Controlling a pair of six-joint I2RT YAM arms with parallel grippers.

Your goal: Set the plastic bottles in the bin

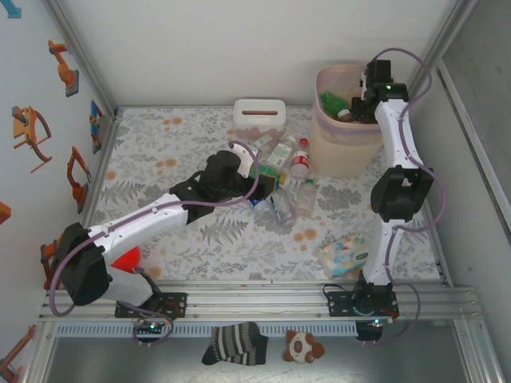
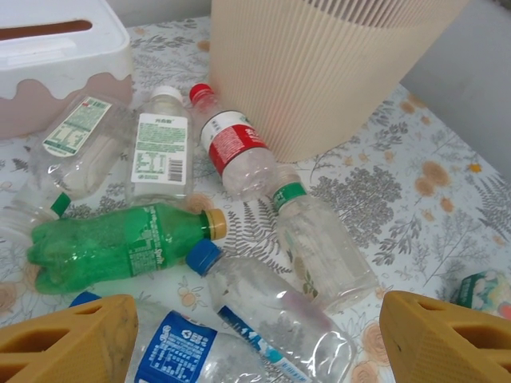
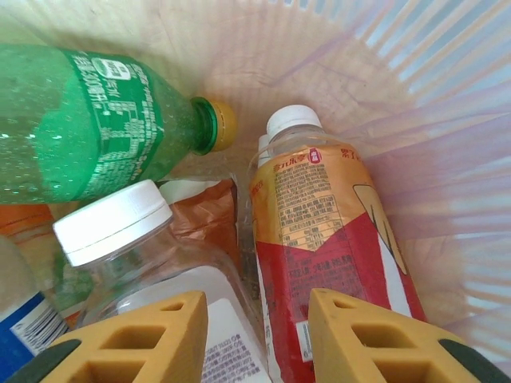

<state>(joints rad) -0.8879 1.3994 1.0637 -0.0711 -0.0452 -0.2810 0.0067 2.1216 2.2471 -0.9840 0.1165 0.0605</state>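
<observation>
Several plastic bottles (image 1: 283,179) lie in a heap on the table just left of the pink bin (image 1: 343,148). Up close, that heap holds a green bottle (image 2: 112,243), a blue-capped clear one (image 2: 271,307), a red-labelled one (image 2: 231,148) and a green-capped clear one (image 2: 319,239). My left gripper (image 2: 255,343) hovers open above the blue-capped bottle, touching nothing. My right gripper (image 3: 257,343) hangs inside the bin's mouth (image 1: 366,96), jaws apart and empty. Below it lie a green bottle (image 3: 80,128), a red-and-orange-labelled bottle (image 3: 327,231) and a white-capped clear one (image 3: 120,223).
A white tissue box (image 1: 259,116) stands behind the heap, near the back wall. A soft pack of wipes (image 1: 345,255) lies by the right arm's base. The bin's ribbed beige wall (image 2: 335,72) rises right behind the bottles. A striped sock (image 1: 235,343) and small toy (image 1: 303,347) lie below the front rail.
</observation>
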